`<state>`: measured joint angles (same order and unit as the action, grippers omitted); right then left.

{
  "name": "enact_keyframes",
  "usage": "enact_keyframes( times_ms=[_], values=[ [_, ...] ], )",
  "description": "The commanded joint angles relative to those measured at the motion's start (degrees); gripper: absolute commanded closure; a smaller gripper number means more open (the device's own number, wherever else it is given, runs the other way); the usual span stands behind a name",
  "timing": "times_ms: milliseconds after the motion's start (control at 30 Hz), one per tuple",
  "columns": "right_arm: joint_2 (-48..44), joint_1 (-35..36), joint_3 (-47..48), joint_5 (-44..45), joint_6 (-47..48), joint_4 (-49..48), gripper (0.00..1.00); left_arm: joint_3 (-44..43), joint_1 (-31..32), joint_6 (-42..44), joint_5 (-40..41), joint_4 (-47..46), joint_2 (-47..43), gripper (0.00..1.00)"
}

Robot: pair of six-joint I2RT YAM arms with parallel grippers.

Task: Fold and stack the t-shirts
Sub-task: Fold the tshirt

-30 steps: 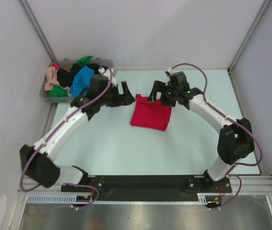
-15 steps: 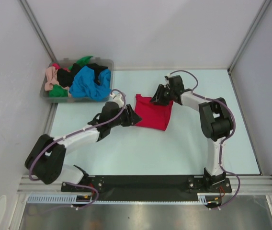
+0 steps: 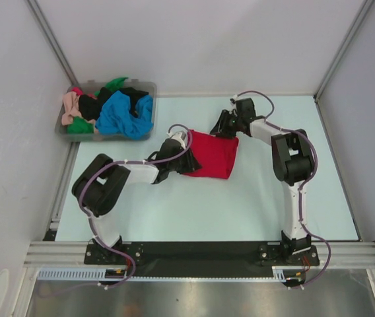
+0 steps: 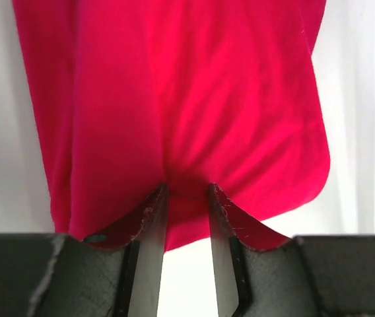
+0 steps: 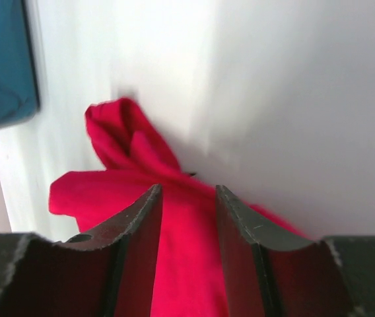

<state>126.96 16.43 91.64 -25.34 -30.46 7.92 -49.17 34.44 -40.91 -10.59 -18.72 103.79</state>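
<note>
The red t-shirt [image 3: 212, 155] lies folded on the pale table, mid-field in the top view. My left gripper [image 3: 185, 160] is at its left edge. In the left wrist view the jaws [image 4: 186, 188] stand narrow, with red cloth [image 4: 194, 99] puckered between the tips. My right gripper [image 3: 219, 132] is low at the shirt's far right corner. Red cloth [image 5: 108, 135] fills the gap between its narrow jaws [image 5: 189, 188]. The other t-shirts [image 3: 118, 112], blue, black, green and peach-pink, lie heaped in the bin.
The clear grey plastic bin [image 3: 61, 127] stands at the table's far left corner; its blue cloth [image 5: 2, 59] shows at the upper left of the right wrist view. White walls with metal posts enclose the table.
Both arms have dropped low onto the table. The left gripper moved to the shirt's left edge, the right to its far corner, and both jaws closed from wide open onto red cloth.
</note>
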Motion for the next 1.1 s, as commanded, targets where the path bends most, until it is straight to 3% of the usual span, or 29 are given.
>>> enact_keyframes(
  times_ms=[0,167,233,367,433,600,800,1067],
  values=[
    [0.92,-1.13,5.30,-0.14,4.08,3.32,0.57,1.00,1.33,2.67,1.36,3.07,-2.88,0.64],
    [-3.71,-0.70,13.28,-0.94,8.74,13.94,0.44,-2.32,1.86,7.67,1.45,8.86,-8.33,0.59],
    [-7.06,-0.26,13.92,3.00,9.63,19.11,0.37,-6.35,2.04,9.69,2.23,13.17,-11.23,0.52],
    [-18.28,-0.25,4.66,10.92,6.04,23.98,0.34,-12.43,3.53,11.46,2.94,17.66,-14.75,0.36],
    [-22.26,-0.69,-1.43,11.89,2.53,22.50,0.35,-14.37,5.02,11.99,3.55,20.98,-15.28,0.34],
    [-28.43,-1.75,-17.88,10.06,-0.74,13.63,0.43,-18.94,13.28,13.31,15.40,27.41,-13.09,0.34],
    [-24.13,-1.92,-17.46,8.38,-0.57,11.68,0.47,-22.11,17.94,11.02,23.23,34.36,-6.50,0.43],
    [-16.49,-2.10,-12.80,8.91,0.57,10.45,0.53,-26.85,20.32,12.08,24.56,34.80,1.85,0.47]
  ],
)
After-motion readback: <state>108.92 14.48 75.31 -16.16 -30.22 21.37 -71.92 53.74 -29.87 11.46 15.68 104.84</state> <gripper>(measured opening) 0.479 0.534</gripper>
